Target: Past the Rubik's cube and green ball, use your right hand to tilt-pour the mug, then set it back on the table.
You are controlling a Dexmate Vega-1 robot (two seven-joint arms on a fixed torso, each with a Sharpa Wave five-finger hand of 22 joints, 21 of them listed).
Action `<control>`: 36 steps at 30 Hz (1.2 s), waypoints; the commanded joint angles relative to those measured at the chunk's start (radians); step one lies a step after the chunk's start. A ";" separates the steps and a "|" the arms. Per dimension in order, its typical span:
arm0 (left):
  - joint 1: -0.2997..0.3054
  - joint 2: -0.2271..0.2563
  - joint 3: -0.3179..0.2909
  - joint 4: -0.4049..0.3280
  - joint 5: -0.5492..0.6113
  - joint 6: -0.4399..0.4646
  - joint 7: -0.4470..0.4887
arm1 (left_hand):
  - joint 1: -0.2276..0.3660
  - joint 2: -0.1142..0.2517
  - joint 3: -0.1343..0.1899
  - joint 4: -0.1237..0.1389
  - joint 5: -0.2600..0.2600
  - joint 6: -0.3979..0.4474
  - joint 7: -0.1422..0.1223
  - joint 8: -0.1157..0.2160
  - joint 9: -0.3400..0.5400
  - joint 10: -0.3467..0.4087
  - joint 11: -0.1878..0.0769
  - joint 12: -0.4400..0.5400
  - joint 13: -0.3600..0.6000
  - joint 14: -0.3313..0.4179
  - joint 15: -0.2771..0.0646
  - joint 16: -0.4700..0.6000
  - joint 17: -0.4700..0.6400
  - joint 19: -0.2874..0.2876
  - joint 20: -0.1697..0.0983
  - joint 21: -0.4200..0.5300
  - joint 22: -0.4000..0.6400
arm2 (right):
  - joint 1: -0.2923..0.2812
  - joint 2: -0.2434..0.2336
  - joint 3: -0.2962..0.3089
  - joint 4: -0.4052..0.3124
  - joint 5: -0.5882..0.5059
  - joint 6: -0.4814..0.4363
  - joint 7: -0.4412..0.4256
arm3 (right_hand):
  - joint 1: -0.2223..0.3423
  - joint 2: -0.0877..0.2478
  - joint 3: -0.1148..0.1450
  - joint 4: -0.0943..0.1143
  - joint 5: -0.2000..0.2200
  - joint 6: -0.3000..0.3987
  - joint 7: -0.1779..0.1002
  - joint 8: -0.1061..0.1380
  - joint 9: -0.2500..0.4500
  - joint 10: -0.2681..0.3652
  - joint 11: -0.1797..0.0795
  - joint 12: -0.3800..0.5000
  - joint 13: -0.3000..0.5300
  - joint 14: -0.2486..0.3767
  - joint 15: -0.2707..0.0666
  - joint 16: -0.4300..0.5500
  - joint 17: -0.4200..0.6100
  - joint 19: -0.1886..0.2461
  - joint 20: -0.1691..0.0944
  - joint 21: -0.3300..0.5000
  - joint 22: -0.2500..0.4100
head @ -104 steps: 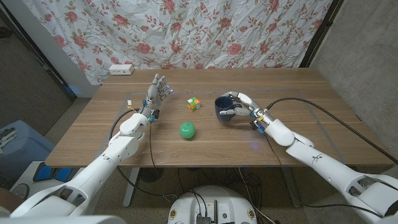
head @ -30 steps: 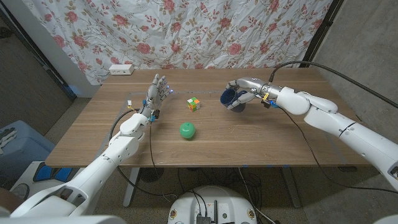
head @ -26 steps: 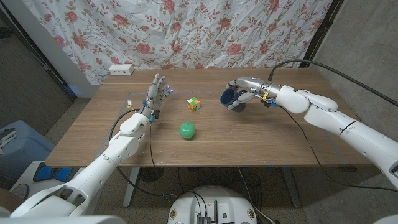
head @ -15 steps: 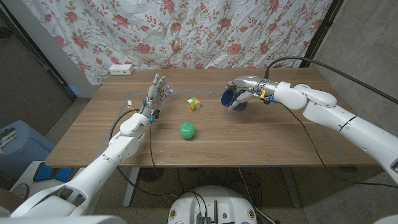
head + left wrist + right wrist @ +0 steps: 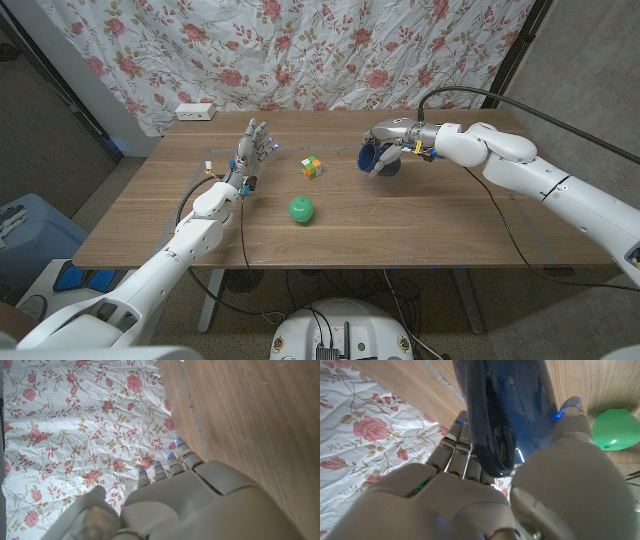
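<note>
— Where is the dark blue glossy mug (image 5: 374,158)?
— The right hand (image 5: 392,140) grips it above the far side of the wooden table (image 5: 400,225), tilted with its mouth turned toward the multicoloured Rubik's cube (image 5: 312,167); it seems clear of the tabletop, though that is hard to judge.
— And the other arm?
— The left hand (image 5: 252,148) holds nothing, fingers spread and pointing toward the curtain, left of the cube. The round green ball (image 5: 302,209) lies nearer the robot.

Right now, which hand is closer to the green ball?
Left. The left hand stands open just beyond the ball, toward the robot's left; the right hand is farther off, holding the tilted mug.
</note>
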 commanded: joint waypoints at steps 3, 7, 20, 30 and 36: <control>0.000 0.000 0.000 0.000 0.000 0.000 0.000 | -0.003 0.118 0.006 0.001 0.005 -0.001 -0.007 0.007 0.003 -0.003 -0.006 0.004 0.005 0.009 -0.003 0.005 0.005 0.009 0.000 0.006 0.003 | 0.061 0.010 -0.048 -0.032 -0.097 -0.060 0.127 | 0.230 0.214 0.034 0.032 0.003 0.252 -0.248 0.056 0.002 0.245 -0.235 -0.005 0.003 0.090 -0.221 -0.004 0.005 0.017 -0.114 0.002 0.004; -0.001 0.000 0.000 0.001 0.000 0.000 0.000 | -0.003 0.118 0.006 0.001 0.005 -0.001 -0.008 0.007 0.003 -0.003 -0.006 0.004 0.005 0.009 -0.004 0.005 0.005 0.009 0.000 0.006 0.003 | 0.077 0.017 -0.065 -0.043 -0.133 -0.085 0.176 | 0.230 0.213 0.033 0.032 0.002 0.251 -0.248 0.055 0.002 0.247 -0.235 -0.007 0.003 0.089 -0.221 -0.008 0.004 0.019 -0.114 0.002 0.004; 0.000 0.000 0.000 0.001 0.000 0.000 0.000 | -0.003 0.118 0.006 0.001 0.005 -0.002 -0.007 0.006 0.003 -0.003 -0.008 0.004 0.005 0.008 -0.004 0.005 0.005 0.009 0.000 0.006 0.003 | 0.121 0.038 -0.119 -0.025 -0.278 -0.095 0.236 | 0.235 0.216 0.029 0.033 0.001 0.260 -0.251 0.067 0.006 0.265 -0.237 -0.011 0.009 0.104 -0.221 -0.015 0.009 0.028 -0.123 0.004 0.004; 0.000 0.000 0.000 0.000 0.000 0.000 0.000 | -0.003 0.118 0.006 0.001 0.005 -0.001 -0.005 0.007 0.003 -0.003 -0.007 0.004 0.005 0.008 -0.004 0.005 0.005 0.009 0.000 0.006 0.003 | 0.163 0.066 -0.156 -0.002 -0.331 -0.102 0.323 | 0.239 0.215 0.027 0.033 0.001 0.257 -0.254 0.068 0.004 0.267 -0.236 -0.020 0.009 0.103 -0.221 -0.028 0.007 0.028 -0.122 0.002 0.004; -0.001 0.000 0.000 0.000 0.000 0.001 0.000 | -0.003 0.119 0.006 0.001 0.005 -0.002 -0.006 0.006 0.003 -0.002 -0.005 0.004 0.005 0.008 -0.003 0.005 0.005 0.009 -0.001 0.006 0.003 | 0.171 0.071 -0.171 0.000 -0.362 -0.110 0.351 | 0.242 0.216 0.025 0.034 0.001 0.253 -0.258 0.069 0.004 0.268 -0.236 -0.025 0.011 0.102 -0.221 -0.035 0.008 0.028 -0.120 0.001 0.005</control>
